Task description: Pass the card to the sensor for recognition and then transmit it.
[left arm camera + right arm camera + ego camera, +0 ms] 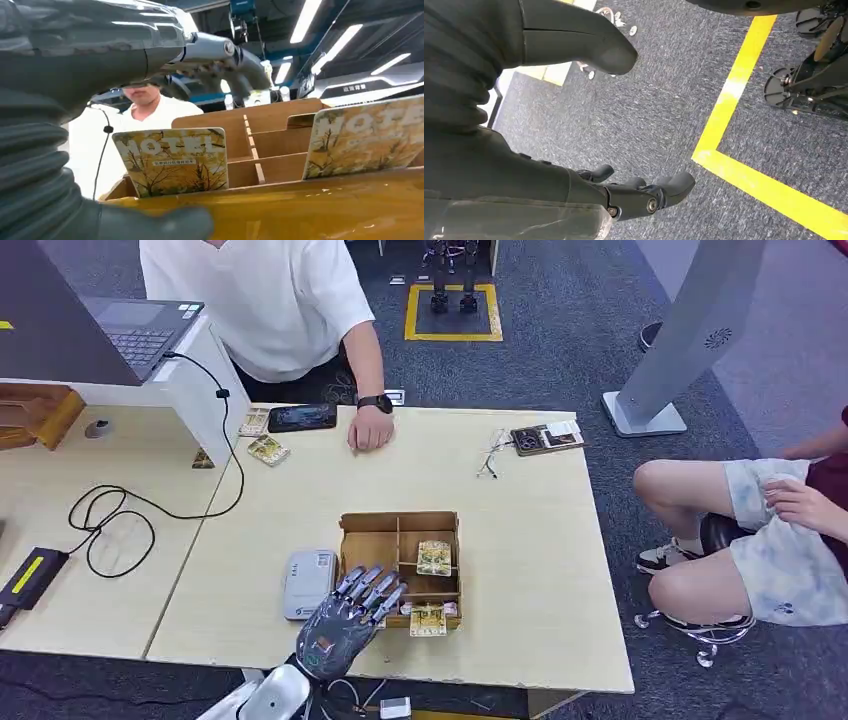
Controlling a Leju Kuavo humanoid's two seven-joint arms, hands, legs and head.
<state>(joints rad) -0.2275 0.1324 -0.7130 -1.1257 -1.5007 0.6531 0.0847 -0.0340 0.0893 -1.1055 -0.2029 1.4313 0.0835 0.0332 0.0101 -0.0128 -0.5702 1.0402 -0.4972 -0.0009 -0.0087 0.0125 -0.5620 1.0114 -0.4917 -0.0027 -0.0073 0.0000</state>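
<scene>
Left hand (352, 620), grey and many-fingered on a silver arm: at the near edge of the pale wooden table (520, 570), fingers spread over the near left corner of the box, grasping nothing.

Right hand (634, 192): hanging beside the body over grey carpet (659, 95) with a yellow floor line (734, 90); fingers loosely apart, nothing held.

Flat grey rectangular card sensor (308, 583): on the table just left of the box, beside the left hand.

Shallow brown wooden box with dividers (400, 540): mid-table. One yellow printed hotel card (434, 557) standing in the right middle compartment; a second yellow hotel card (427, 620) at the box's near edge, just right of the left hand's fingers. In the left wrist view, two such cards upright behind the box's near wall (172, 161) (365, 137).

Black coiled cable (120, 520): on the adjoining left table.

Black phone (302, 417) and further small printed cards (268, 449): at the far table edge.

Person in a white shirt (270, 300): at the far side, one hand (370, 430) resting on the table.

Seated person (770, 540): to the right, off the table.
</scene>
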